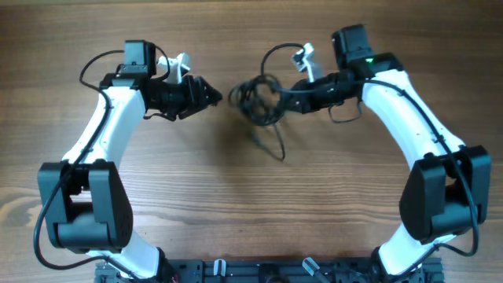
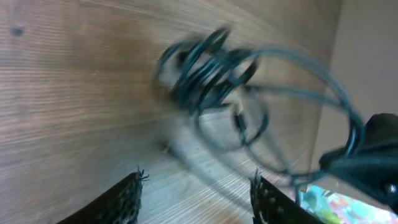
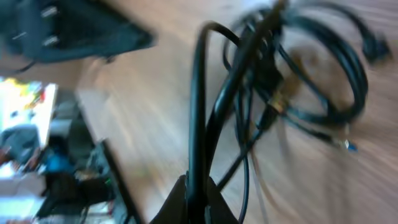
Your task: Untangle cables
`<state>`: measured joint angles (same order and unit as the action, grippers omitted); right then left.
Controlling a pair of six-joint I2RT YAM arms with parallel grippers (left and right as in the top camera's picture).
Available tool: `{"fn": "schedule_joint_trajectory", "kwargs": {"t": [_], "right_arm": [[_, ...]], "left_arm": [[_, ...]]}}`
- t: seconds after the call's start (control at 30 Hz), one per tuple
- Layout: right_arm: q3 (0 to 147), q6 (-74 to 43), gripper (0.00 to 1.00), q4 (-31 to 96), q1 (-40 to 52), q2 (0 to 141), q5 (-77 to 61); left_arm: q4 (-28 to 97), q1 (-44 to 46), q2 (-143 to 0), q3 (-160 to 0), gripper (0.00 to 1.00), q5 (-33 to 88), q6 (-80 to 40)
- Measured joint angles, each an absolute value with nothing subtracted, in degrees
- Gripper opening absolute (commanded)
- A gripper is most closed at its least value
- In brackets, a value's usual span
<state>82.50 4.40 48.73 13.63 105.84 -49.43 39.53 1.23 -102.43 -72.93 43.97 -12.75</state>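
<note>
Right gripper [image 3: 194, 198] pinches one strand of knotted cables [image 1: 259, 101], upper centre; left gripper [image 2: 197, 182] hangs spread, empty; untangling apparently barely begun.

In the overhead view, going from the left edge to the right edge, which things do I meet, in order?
Left arm → its open jaws → cables → right arm.

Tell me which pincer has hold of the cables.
The right pincer: it is shut on a strand of the cables. The left pincer is open and empty, short of the bundle.
</note>
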Motion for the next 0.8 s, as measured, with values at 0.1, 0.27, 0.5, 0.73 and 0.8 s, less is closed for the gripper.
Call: {"fn": "schedule_joint_trajectory", "kwargs": {"t": [0.1, 0.27, 0.5, 0.73, 0.8], "right_arm": [[82.48, 6.63, 0.04, 48.71, 14.72, 105.84, -54.08], [82.19, 7.77, 0.04, 47.48, 14.74, 105.84, -60.31], [81.8, -5.17, 0.04, 34.54, 14.74, 105.86, -66.3], [81.54, -24.14, 0.05, 16.71, 14.74, 105.86, -74.11], [81.56, -27.27, 0.05, 14.15, 14.74, 105.86, -76.34]], "left_arm": [[38.59, 1.56, -102.43, -72.93, 0.62, 44.03, -12.75], [38.74, 1.56, -102.43, -72.93, 0.59, 43.57, -12.75], [41.78, 1.56, -102.43, -72.93, 0.58, 37.89, -13.65], [42.68, 1.89, -103.9, -72.93, 0.58, 36.21, -14.17], [42.89, 1.89, -104.16, -72.9, 0.58, 36.03, -14.28]]}}
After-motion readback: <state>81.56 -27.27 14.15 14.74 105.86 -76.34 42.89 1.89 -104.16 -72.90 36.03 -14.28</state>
